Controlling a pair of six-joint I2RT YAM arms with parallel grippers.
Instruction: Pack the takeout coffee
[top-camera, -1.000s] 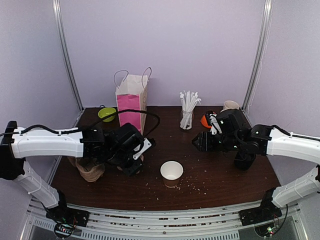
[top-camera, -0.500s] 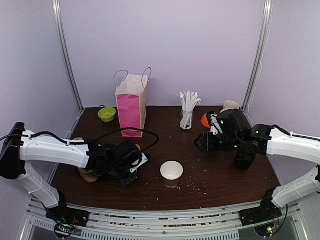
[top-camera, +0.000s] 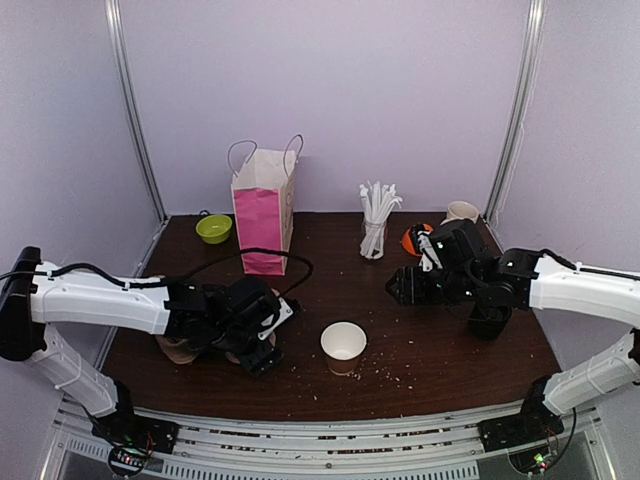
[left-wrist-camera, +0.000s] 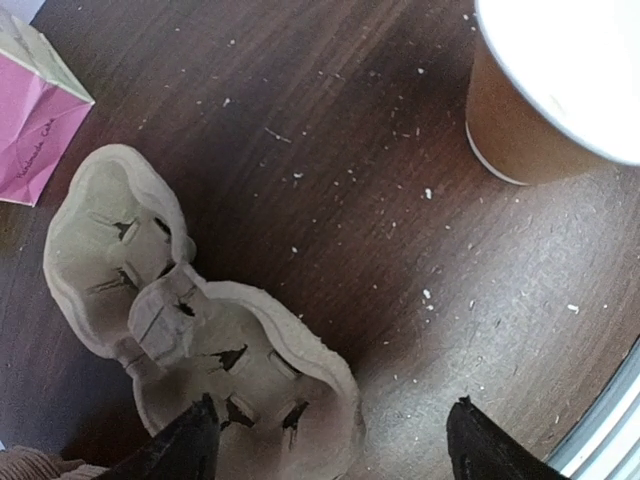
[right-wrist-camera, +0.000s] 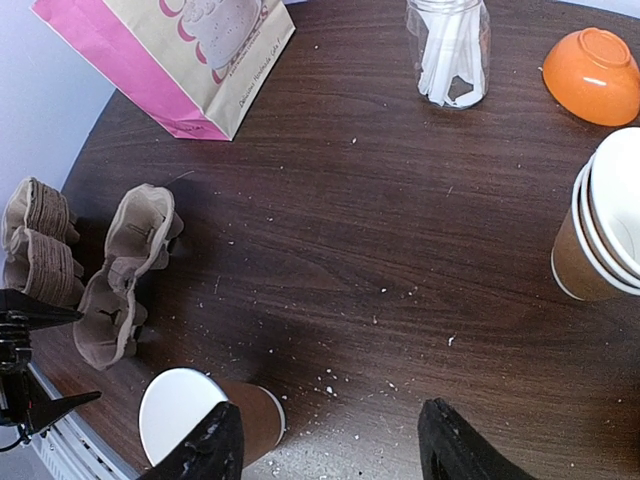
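Brown paper with a white rim, the cup (top-camera: 343, 345) stands upright on the counter (top-camera: 440, 350), its mouth open and white inside. It is nearer the arms than the bag (top-camera: 262, 210) and off to the bag's right. The left wrist view has the cup (left-wrist-camera: 550, 100) in its upper right corner. The right wrist view has the cup (right-wrist-camera: 200, 420) at the bottom, among pale crumbs.

A pale pulp carrier (left-wrist-camera: 200, 340) lies flat on the arms' side of the bag, wells up. The left tool (top-camera: 258, 352) sits low over the carrier's near end, on the side away from the bag. Its fingers are spread wide with nothing between them. One fingertip (left-wrist-camera: 190, 450) overlaps the carrier's edge, and I cannot tell if it touches. The cup stands apart from this tool, to its right.

The right tool (top-camera: 398, 287) hangs above the counter well to the right of the bag. Its fingers are parted too, gripping nothing, with its tip turned back toward the bag's side.

A jar (top-camera: 373, 238) of white sticks stands to the right of the bag, and an upturned orange bowl (right-wrist-camera: 597, 60) sits farther right. A cup stack (right-wrist-camera: 605, 235) is nearer the arms than that bowl. A green bowl (top-camera: 213, 228) sits just left of the bag.
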